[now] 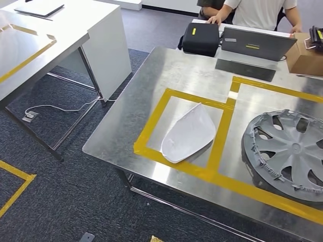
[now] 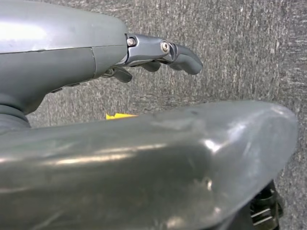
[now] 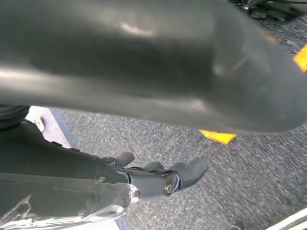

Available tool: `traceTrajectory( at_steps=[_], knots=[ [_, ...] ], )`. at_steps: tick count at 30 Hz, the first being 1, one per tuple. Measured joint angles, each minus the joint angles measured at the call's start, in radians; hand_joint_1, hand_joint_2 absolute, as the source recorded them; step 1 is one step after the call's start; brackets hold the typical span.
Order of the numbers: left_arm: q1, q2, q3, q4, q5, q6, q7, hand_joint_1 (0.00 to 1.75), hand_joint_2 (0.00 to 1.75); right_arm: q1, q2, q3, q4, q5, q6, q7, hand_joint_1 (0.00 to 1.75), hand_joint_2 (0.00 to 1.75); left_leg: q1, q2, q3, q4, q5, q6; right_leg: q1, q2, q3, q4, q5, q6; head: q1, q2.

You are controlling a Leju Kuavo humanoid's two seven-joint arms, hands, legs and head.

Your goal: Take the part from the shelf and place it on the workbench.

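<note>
1. Workbench (image 1: 125, 108): one, bare metal top, marked with yellow tape (image 1: 150, 128) into boxes; two boxes in sight from the head view.
2. One white part (image 1: 188, 133), a curved shell, lies flat inside the left taped box, its near edge close to the tape.
3. One grey wheel cover (image 1: 289, 151) lies in the right taped box, well apart from the part and cut off by the picture's edge.
4. Far edge of the workbench: one black bag (image 1: 201, 38), one laptop (image 1: 257, 44), one cardboard box (image 1: 305, 58). Two people sit behind them, a hand near the bag.
5. One white desk (image 1: 45, 40) stands to the left over dark carpet (image 1: 68, 196), with a cable and plug on the floor beneath it.
6. Left wrist view adds the left hand (image 2: 159, 52): fingers extended and slightly apart, holding nothing, above grey carpet, with a scrap of yellow floor tape (image 2: 119, 115) showing.
7. Right wrist view adds the right hand (image 3: 163, 175): fingers likewise spread and empty, over carpet; two yellow floor-tape pieces (image 3: 217, 136) in sight.
</note>
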Motion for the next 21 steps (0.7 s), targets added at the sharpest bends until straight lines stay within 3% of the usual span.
traceTrajectory(
  at_steps=[2,4,5,6,7,8,10,12,13,15,16,17,19,20,21],
  knots=[
    [0.001,0.001,-0.002,0.0,0.0,0.0,0.001,0.0,0.0,0.0,0.0,0.002,0.001,0.0,0.0,0.0,0.0,0.0,0.002,0.001,-0.022,0.052,-0.065,-0.008,0.001,-0.004,-0.018,-0.001,0.019,-0.021,-0.002,0.0],
    [0.0,0.001,-0.004,0.0,0.004,0.0,0.0,0.0,0.0,0.0,-0.001,0.004,0.002,-0.002,0.001,0.0,0.0,0.0,0.002,0.002,-0.063,0.181,-0.168,-0.011,0.005,-0.007,-0.042,0.0,0.041,-0.031,-0.004,0.0],
    [-0.001,0.001,-0.005,0.0,0.013,0.0,-0.006,0.0,0.0,0.0,-0.001,0.005,0.002,-0.008,0.004,0.001,0.0,0.0,0.002,0.002,-0.078,0.243,-0.201,-0.011,0.008,-0.008,-0.055,0.0,0.053,-0.033,-0.004,0.0],
    [-0.001,0.001,-0.004,0.0,0.029,-0.001,-0.018,0.0,0.0,0.0,-0.001,0.004,0.003,-0.016,0.009,0.006,0.0,0.0,0.001,0.002,-0.079,0.282,-0.211,-0.009,0.011,-0.01,-0.07,0.001,0.063,-0.034,-0.004,0.0],
    [-0.001,0.002,0.0,0.0,0.05,-0.002,-0.039,0.0,0.0,0.0,-0.002,0.004,0.003,-0.025,0.014,0.017,0.0,0.0,0.001,0.002,-0.063,0.285,-0.201,-0.006,0.013,-0.01,-0.084,0.001,0.074,-0.033,-0.004,0.0],
    [-0.002,0.002,0.005,0.0,0.071,-0.001,-0.067,0.0,0.0,0.0,-0.002,0.003,0.004,-0.031,0.017,0.032,0.0,0.0,0.0,0.002,-0.027,0.251,-0.179,-0.002,0.015,-0.011,-0.097,0.001,0.083,-0.032,-0.004,0.0],
    [-0.006,0.003,0.018,0.0,0.105,0.0,-0.123,0.0,0.0,0.002,-0.001,0.003,0.004,-0.024,-0.001,0.053,0.0,0.0,-0.004,0.002,0.083,0.111,-0.147,0.008,0.018,-0.011,-0.117,0.002,0.101,-0.025,-0.004,0.0],
    [-0.013,0.002,0.035,0.0,0.143,0.007,-0.15,0.0,0.0,0.006,0.005,0.004,0.004,-0.013,-0.052,0.036,0.0,0.0,-0.009,0.002,0.16,-0.002,-0.149,0.015,0.019,-0.011,-0.127,0.002,0.119,-0.016,-0.004,0.0],
    [-0.016,-0.003,0.049,0.0,0.163,0.017,-0.147,0.0,0.0,0.008,0.012,0.005,0.006,-0.016,-0.073,0.021,0.0,0.0,-0.012,0.001,0.171,-0.025,-0.152,0.019,0.019,-0.011,-0.129,0.0,0.128,-0.01,-0.005,0.0],
    [-0.019,-0.029,0.077,0.0,0.178,0.066,-0.118,0.0,0.0,0.009,0.027,0.004,0.01,-0.024,-0.08,0.01,0.0,0.0,-0.015,0.003,0.159,-0.033,-0.137,0.033,0.014,-0.011,-0.134,-0.006,0.141,0.002,-0.007,0.0],
    [-0.021,-0.05,0.086,0.0,0.172,0.094,-0.103,0.0,0.0,0.011,0.035,0.004,0.014,-0.023,-0.07,0.015,0.0,0.0,-0.015,0.003,0.15,-0.035,-0.125,0.042,0.012,-0.011,-0.142,0.003,0.127,0.008,-0.007,0.0],
    [-0.024,-0.069,0.089,0.0,0.163,0.115,-0.089,0.0,0.0,0.013,0.041,0.004,0.016,-0.021,-0.06,0.02,0.0,0.0,-0.014,0.003,0.139,-0.037,-0.112,0.05,0.01,-0.011,-0.153,0.029,0.093,0.013,-0.006,0.0],
    [-0.031,-0.104,0.09,0.003,0.144,0.114,-0.058,0.0,0.0,0.014,0.052,0.004,0.02,-0.035,-0.055,-0.002,0.0,0.0,-0.014,0.002,0.11,-0.038,-0.087,0.058,0.009,-0.012,-0.186,0.145,-0.01,0.02,-0.001,0.0],
    [-0.033,-0.117,0.09,0.005,0.132,0.1,-0.044,0.0,0.0,0.011,0.055,0.002,0.02,-0.052,-0.058,-0.027,0.0,0.0,-0.015,0.003,0.095,-0.037,-0.075,0.058,0.009,-0.011,-0.197,0.21,-0.047,0.023,0.001,0.0],
    [-0.033,-0.128,0.089,0.007,0.12,0.083,-0.037,0.0,0.0,0.007,0.058,-0.002,0.021,-0.071,-0.059,-0.05,0.0,0.0,-0.016,0.006,0.079,-0.036,-0.063,0.058,0.009,-0.012,-0.198,0.257,-0.063,0.025,0.002,0.0]
  ],
)
